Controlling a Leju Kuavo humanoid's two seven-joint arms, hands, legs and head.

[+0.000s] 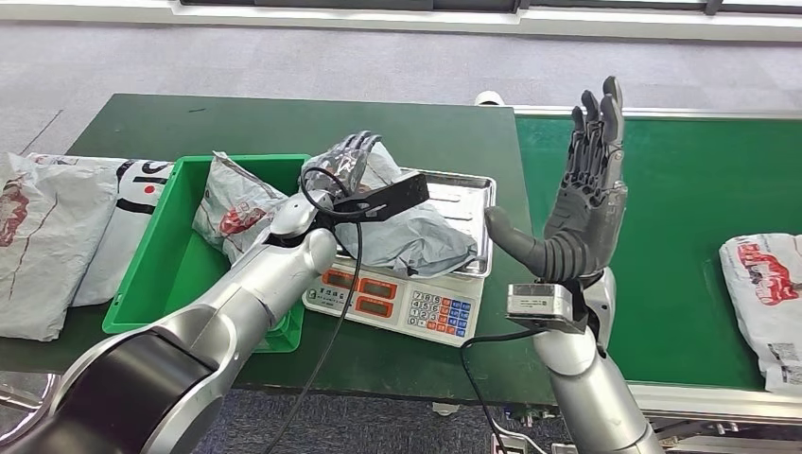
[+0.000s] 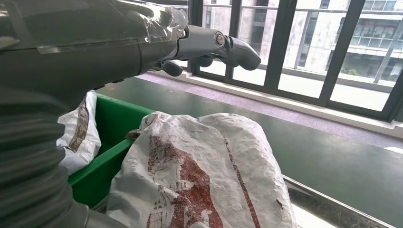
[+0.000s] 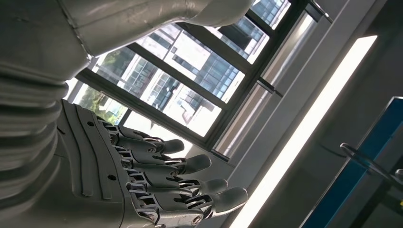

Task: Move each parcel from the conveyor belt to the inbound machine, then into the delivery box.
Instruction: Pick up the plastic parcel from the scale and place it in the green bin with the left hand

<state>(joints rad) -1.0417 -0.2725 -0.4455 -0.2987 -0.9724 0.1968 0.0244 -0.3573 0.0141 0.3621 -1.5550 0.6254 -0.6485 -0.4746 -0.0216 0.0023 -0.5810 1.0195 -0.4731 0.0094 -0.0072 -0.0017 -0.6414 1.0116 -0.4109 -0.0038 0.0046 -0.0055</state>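
Note:
A crumpled grey parcel [image 1: 416,236] lies on the steel tray of the weighing scale [image 1: 397,303], the inbound machine. My left hand [image 1: 352,154] hovers over the parcel's far end with its fingers stretched out and holds nothing. In the left wrist view its fingers [image 2: 209,47] stay above the white and red parcel [image 2: 204,171], apart from it. My right hand [image 1: 586,189] is raised upright beside the scale, fingers spread and empty; its fingers [image 3: 180,190] point up at the windows. Another parcel [image 1: 766,293] lies on the green conveyor belt [image 1: 681,180] at the right.
The green delivery box [image 1: 156,265] stands left of the scale with one parcel [image 1: 232,203] in it, also seen as the box wall [image 2: 109,137] and parcel [image 2: 78,128]. More white parcels [image 1: 47,236] lie at the table's left end. A black cable hangs along my left arm.

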